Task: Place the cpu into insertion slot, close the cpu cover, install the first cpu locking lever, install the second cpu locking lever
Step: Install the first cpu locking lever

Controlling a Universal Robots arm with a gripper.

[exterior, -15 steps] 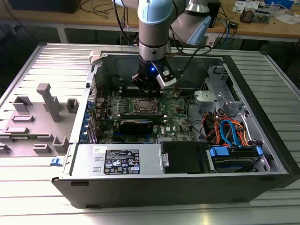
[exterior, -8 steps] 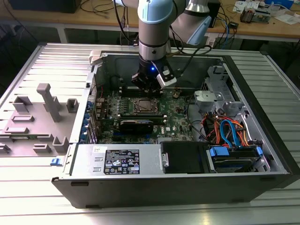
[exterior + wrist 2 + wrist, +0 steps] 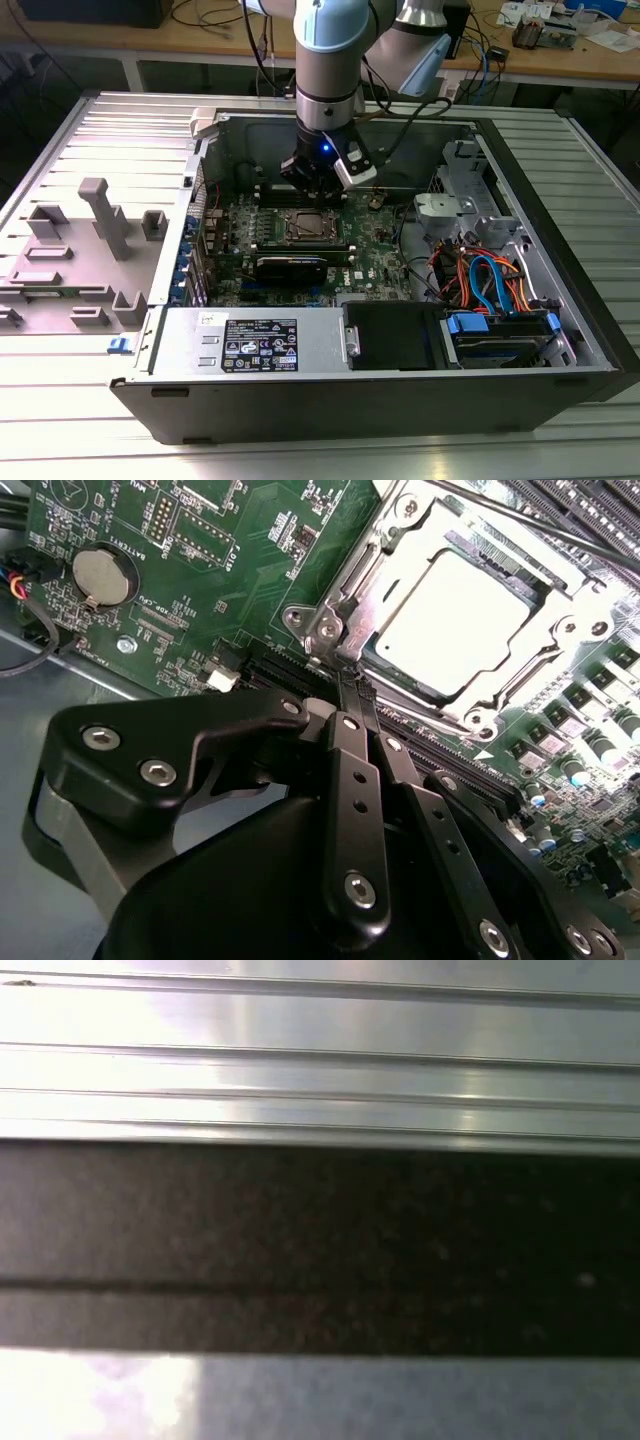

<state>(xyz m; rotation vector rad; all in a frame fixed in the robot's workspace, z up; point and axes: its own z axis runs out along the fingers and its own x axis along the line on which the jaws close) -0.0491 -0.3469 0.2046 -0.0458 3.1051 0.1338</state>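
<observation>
The cpu [image 3: 455, 620], a silvery square chip, lies flat in the insertion slot [image 3: 302, 228] on the green board inside the open computer case. The cpu cover [image 3: 560, 600], a metal frame plate, lies down around the chip, which shows through its window. A thin dark rod [image 3: 560, 537] runs along one side of the socket. My gripper [image 3: 352, 680] is shut, its two slim black fingers pressed together with nothing seen between them. The tips sit right at the socket frame's edge, near a corner screw. In the exterior view the gripper [image 3: 318, 185] hangs just behind the socket.
A coin battery [image 3: 105, 575] and long black memory slots [image 3: 590, 510] flank the socket. A black graphics card [image 3: 290, 268], a power supply [image 3: 255, 345] and coloured cables [image 3: 490, 280] crowd the case. A grey fixture [image 3: 80, 250] lies on the ribbed table at the exterior view's left.
</observation>
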